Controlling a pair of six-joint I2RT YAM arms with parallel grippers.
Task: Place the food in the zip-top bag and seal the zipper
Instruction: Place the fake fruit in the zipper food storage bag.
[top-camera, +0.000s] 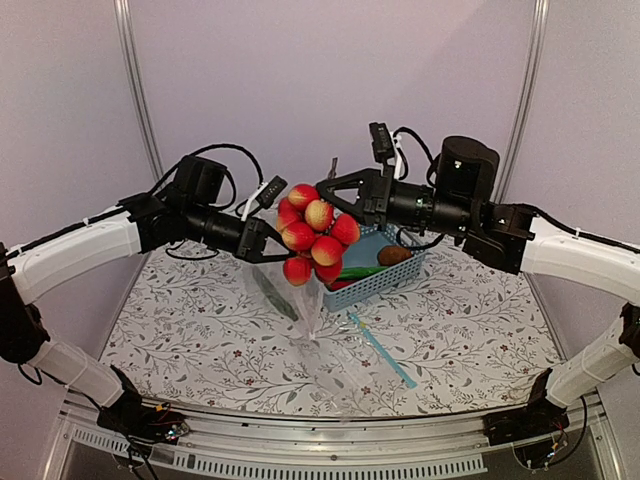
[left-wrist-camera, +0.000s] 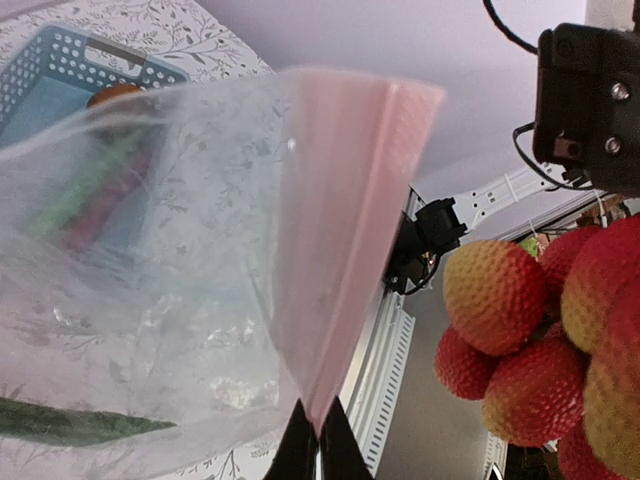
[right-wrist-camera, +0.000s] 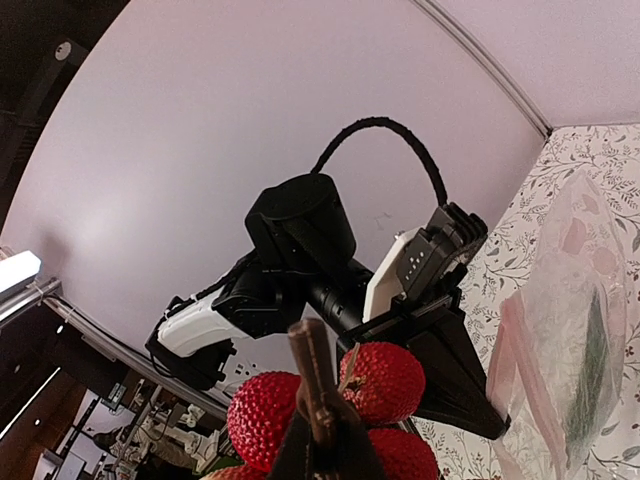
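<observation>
My left gripper (top-camera: 272, 248) (left-wrist-camera: 318, 440) is shut on the pale pink zipper (left-wrist-camera: 340, 250) and holds the clear zip-top bag (top-camera: 292, 305) (right-wrist-camera: 560, 380) up by its mouth. One long green vegetable (top-camera: 275, 290) (left-wrist-camera: 80, 422) (right-wrist-camera: 590, 370) lies inside the bag. My right gripper (top-camera: 324, 190) (right-wrist-camera: 325, 440) is shut on the brown stem (right-wrist-camera: 312, 370) of the red-yellow fruit bunch (top-camera: 316, 236) (left-wrist-camera: 530, 330), which hangs in the air just right of the bag's mouth. The brown lump (top-camera: 393, 255), another green vegetable (top-camera: 360, 272) and the red chili (top-camera: 340, 285) lie in the blue basket (top-camera: 395, 280).
The blue basket stands at the back middle of the floral tablecloth (top-camera: 180, 320). A second clear bag with a teal-blue strip (top-camera: 385, 352) lies flat in front of the basket. The purple wall (top-camera: 320, 80) rises behind.
</observation>
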